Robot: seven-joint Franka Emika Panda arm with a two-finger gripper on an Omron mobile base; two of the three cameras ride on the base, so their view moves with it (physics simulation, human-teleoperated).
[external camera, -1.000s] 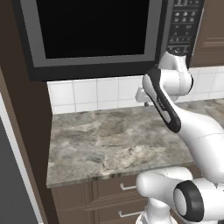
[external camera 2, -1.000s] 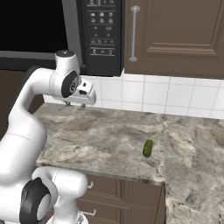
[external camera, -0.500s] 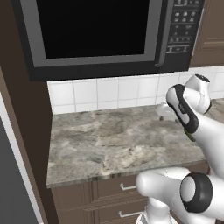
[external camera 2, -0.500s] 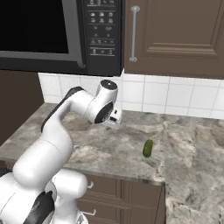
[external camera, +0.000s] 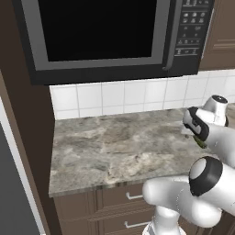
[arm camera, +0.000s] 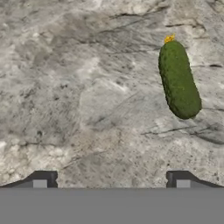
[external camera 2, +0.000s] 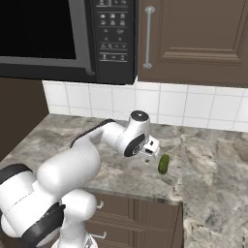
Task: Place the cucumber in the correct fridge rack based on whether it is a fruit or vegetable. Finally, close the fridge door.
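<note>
Swinging down over the cucumber, my end effector now spread wide.

A second ago it rode high and narrower; now it hovers near the cucumber, which lies untouched by the worktop front edge, ready for grasping.

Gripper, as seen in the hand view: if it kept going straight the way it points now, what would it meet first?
Most likely bare countertop. The open gripper aims at the marbled surface, while the cucumber lies off toward its right finger, outside the centre line. Depth is hard to judge.
</note>
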